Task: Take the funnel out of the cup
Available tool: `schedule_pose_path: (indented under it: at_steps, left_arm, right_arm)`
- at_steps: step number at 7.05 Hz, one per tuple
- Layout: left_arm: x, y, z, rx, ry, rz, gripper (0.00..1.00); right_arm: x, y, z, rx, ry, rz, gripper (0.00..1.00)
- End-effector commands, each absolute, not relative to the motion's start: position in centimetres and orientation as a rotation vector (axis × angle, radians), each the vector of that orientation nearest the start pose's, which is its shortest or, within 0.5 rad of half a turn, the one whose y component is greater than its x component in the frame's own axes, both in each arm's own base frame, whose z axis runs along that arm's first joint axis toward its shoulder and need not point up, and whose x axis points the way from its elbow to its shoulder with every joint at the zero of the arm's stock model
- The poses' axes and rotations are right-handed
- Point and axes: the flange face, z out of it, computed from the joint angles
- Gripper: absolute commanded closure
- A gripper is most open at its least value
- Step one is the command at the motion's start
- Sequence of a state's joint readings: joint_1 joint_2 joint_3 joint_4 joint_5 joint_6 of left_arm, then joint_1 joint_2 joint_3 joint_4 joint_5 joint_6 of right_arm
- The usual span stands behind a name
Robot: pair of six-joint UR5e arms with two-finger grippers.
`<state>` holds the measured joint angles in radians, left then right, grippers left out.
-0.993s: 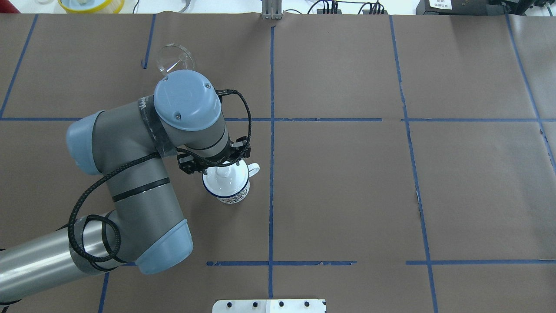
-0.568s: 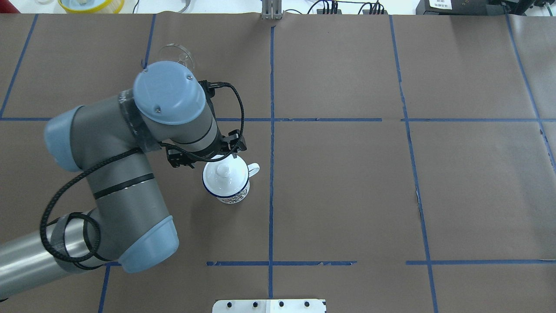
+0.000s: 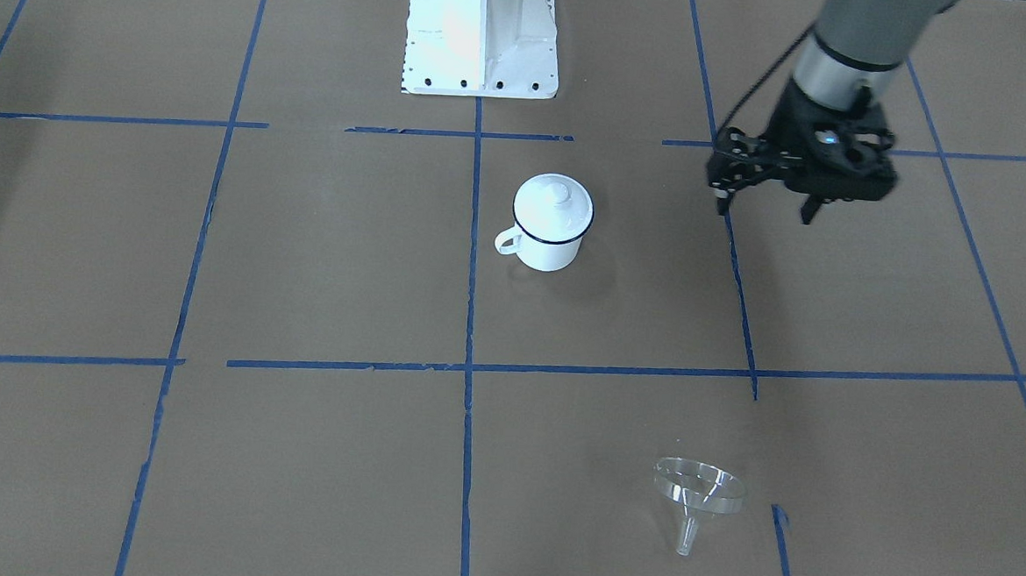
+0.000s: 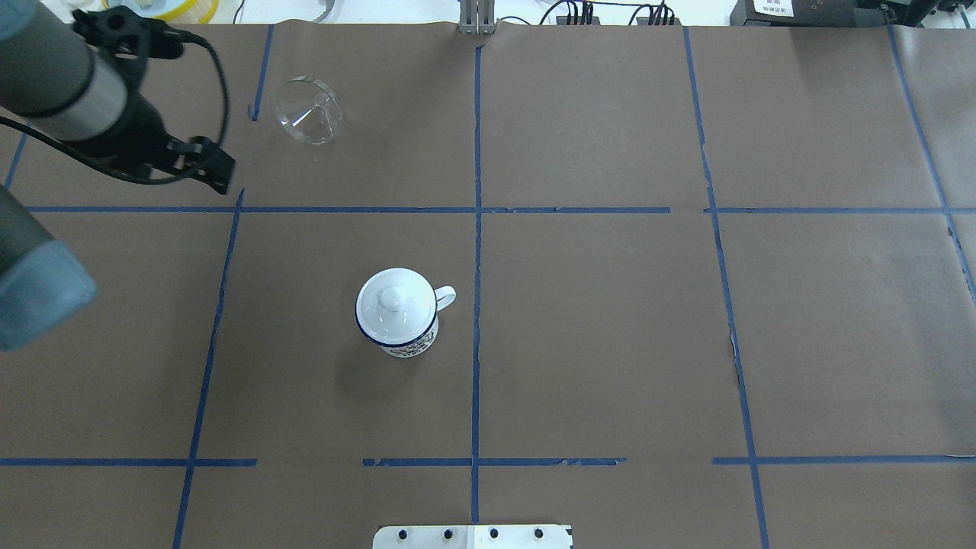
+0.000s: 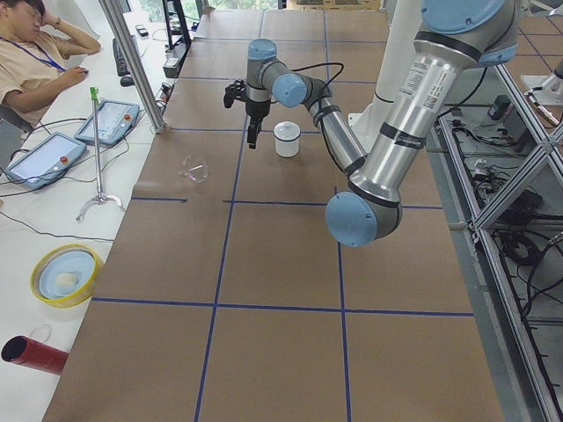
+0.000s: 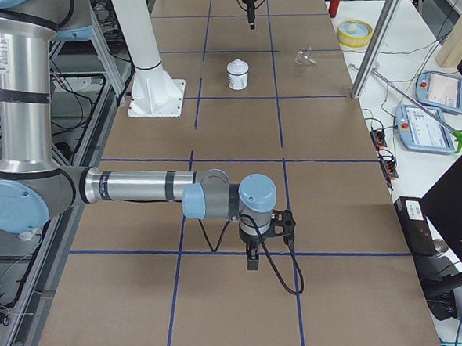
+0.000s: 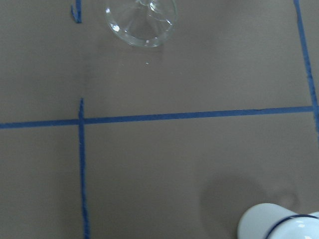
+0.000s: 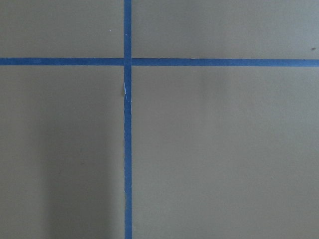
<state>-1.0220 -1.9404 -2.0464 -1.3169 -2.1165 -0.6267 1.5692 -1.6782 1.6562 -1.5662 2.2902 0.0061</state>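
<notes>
The clear funnel [image 4: 307, 110] lies on its side on the brown table, apart from the cup; it also shows in the front view [image 3: 697, 491] and at the top of the left wrist view [image 7: 142, 22]. The cup [image 4: 396, 324], a white mug with a dark blue rim [image 3: 551, 237], stands upright near the table's middle with a white domed lid [image 4: 390, 299] on it. My left gripper [image 3: 765, 209] hangs open and empty above the table, well to the side of the cup and the funnel. My right gripper [image 6: 252, 259] shows only in the right side view, open and empty above the table.
The white robot base plate [image 3: 482, 32] sits at the table's near edge. A yellow bowl [image 5: 63, 274], tablets [image 5: 40, 158] and a seated person [image 5: 35, 40] are beyond the far edge, past a metal post [image 5: 132, 61]. Blue tape lines cross the table.
My left arm has pulled away from just over the cup, moving left and toward the far side. The cup with its lid and the funnel have not moved.
</notes>
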Motion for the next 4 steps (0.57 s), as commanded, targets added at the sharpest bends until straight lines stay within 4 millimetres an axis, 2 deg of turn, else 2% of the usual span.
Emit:
schedule_pose_path:
  at_steps: [1,2,3,4]
  left_arm:
    - [6.6,-53.3,39.9,0.168,0.738,0.176,0.00]
    - [0.2,-54.0,47.0,0.143,0.718,0.213,0.00]
    - [-5.1,-53.9,53.9,0.065,0.717,0.133,0.00]
    - [-6.9,-51.2,58.7,0.049,0.718,0.139,0.00]
  right_arm:
    - [6.7,-44.5,67.0,-0.019,-0.719,0.010,0.00]
    - [6.7,-44.5,67.0,-0.019,-0.719,0.010,0.00]
    - [6.7,-44.5,67.0,-0.019,-0.719,0.010,0.00]
    - [6.7,-44.5,67.1,-0.020,-0.719,0.011,0.00]
